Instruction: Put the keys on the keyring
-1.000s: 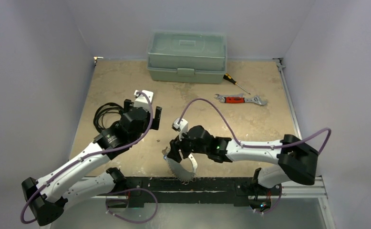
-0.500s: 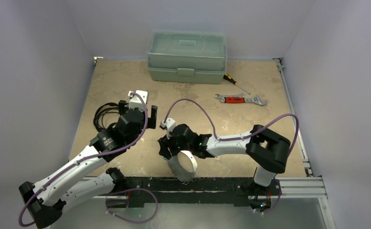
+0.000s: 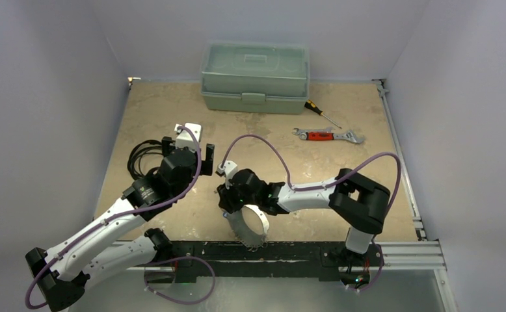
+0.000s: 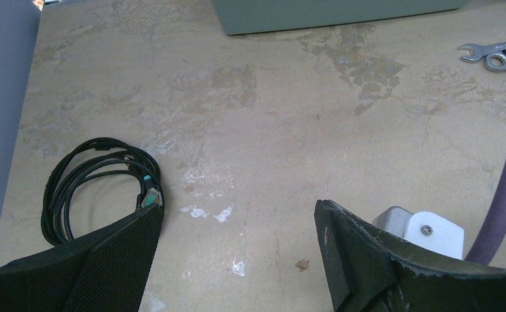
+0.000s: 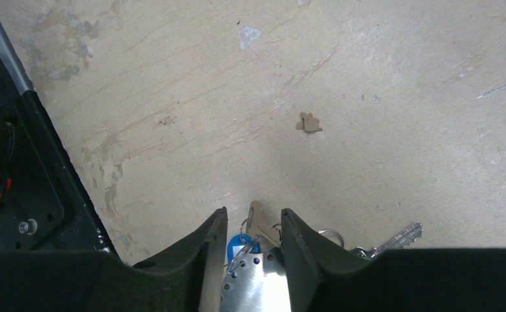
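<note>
Keys [image 5: 258,227] lay on the tabletop [image 5: 367,97] beside the keyring [image 3: 251,225], my right tool [image 5: 253,213] narrow around them (pinched? I could not tell). Left tool [image 4: 237,208] spread, empty. Grab step; next, I thought, a firm pinch.

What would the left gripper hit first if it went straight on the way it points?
The left gripper would probably meet the green toolbox; the cable lies left of that line, though depth is unclear.
</note>
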### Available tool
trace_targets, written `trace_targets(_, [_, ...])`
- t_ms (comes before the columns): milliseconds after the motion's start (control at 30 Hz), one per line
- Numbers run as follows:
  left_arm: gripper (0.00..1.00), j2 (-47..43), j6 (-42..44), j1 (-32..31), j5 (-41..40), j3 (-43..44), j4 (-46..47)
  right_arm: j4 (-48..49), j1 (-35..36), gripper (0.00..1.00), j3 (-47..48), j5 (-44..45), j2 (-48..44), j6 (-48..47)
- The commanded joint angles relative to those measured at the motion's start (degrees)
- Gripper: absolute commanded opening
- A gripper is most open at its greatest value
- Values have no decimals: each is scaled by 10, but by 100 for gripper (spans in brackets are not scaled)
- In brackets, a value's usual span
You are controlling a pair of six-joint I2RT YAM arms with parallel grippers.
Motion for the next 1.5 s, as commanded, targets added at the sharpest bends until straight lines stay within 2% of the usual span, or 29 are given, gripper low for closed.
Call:
trace_targets(0, [86,-6,-5,4,0,-2,4,19,0,34,20,-3,12,-7])
trace_targets(400, [86,-6,-6,4,-1,-2,2,7,0,22,30,-23,28,-16])
trace_targets(467, [86,-6,-5,3,-2,-1,2,6,0,14,31,-26,30,-17])
trace_targets(533, [86,-7,-5,3,-2,-2,3,6,0,2,32,-29,31,-19])
trace_targets(700, [85,-9,-4,4,-3,-1,2,1,0,0,32,-22,11,-28])
trace_targets(833, [85,-18,-3,4,-8,-2,3,-33,0,0,34,6,-55,-50])
trace_targets(1000, [85,-41,1,3,0,-6,14,-72,1,0,31,34,-183,-66])
trace_targets(1233, [85,-86,20,4,53,-19,49,-120,1,0,46,55,-312,-89])
trace_targets(1467, [85,-122,35,3,106,-34,83,-133,1,0,71,75,-402,-114])
